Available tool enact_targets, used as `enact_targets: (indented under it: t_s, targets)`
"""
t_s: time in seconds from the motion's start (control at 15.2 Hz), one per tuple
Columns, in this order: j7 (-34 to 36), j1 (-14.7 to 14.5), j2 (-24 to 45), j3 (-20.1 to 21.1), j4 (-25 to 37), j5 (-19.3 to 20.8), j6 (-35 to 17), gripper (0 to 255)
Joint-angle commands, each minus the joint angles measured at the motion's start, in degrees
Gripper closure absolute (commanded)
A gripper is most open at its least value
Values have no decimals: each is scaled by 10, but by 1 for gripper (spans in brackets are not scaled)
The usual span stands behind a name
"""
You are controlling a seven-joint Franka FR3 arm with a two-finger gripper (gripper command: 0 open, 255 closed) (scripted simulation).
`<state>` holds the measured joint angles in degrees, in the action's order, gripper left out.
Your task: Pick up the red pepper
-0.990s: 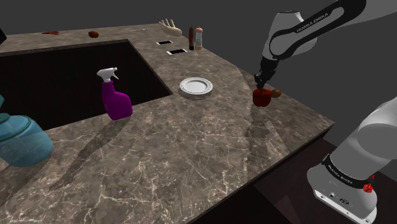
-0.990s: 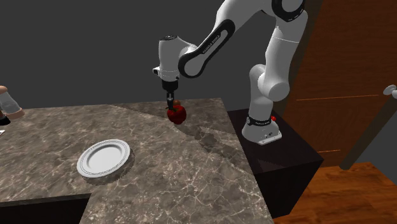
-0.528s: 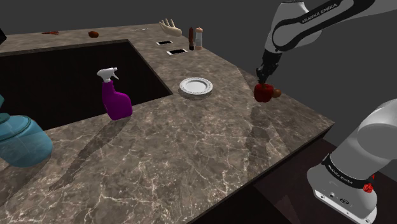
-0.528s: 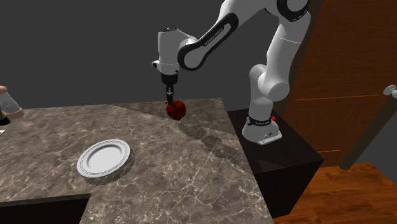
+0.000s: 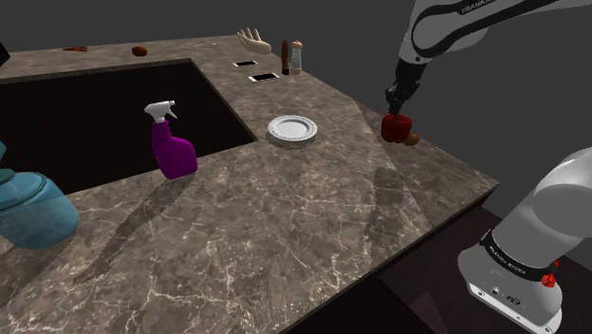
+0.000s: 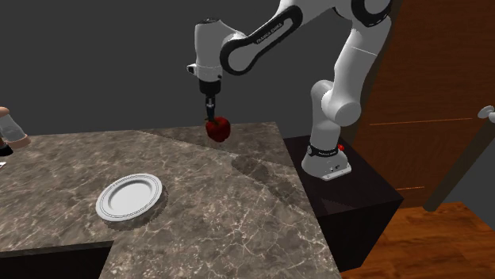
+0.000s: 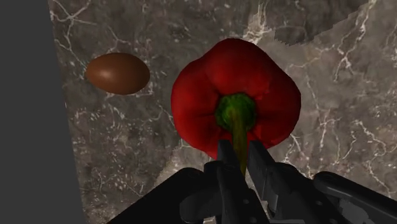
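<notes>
The red pepper (image 7: 235, 95) hangs by its green stem, which my gripper (image 7: 242, 153) is shut on. In the shoulder view the red pepper (image 5: 397, 126) is lifted off the marble counter (image 5: 285, 209), under the gripper (image 5: 394, 106). From the second exterior view the red pepper (image 6: 217, 128) floats above the counter's far edge, below the gripper (image 6: 210, 115). Its shadow lies on the stone underneath.
A brown egg-shaped thing (image 7: 118, 72) lies on the counter beside the pepper, near the edge (image 5: 412, 139). A white plate (image 5: 291, 128) sits mid-counter. A purple spray bottle (image 5: 171, 142) stands by the sink (image 5: 95, 114); a teal jar (image 5: 33, 209) stands nearer and small bottles (image 5: 296, 57) further off.
The gripper has risen with the red pepper, which has gone from resting on the counter to hanging above it. The brown thing beside it has stayed in place.
</notes>
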<state>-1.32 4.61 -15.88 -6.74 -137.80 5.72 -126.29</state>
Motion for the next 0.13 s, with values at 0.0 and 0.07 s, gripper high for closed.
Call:
enact_targets:
  t_s: [0.0,0.07]
  targets:
    - [0,0,-6,1,5,0,10,255]
    - [0,0,-5,1,5,0,10,255]
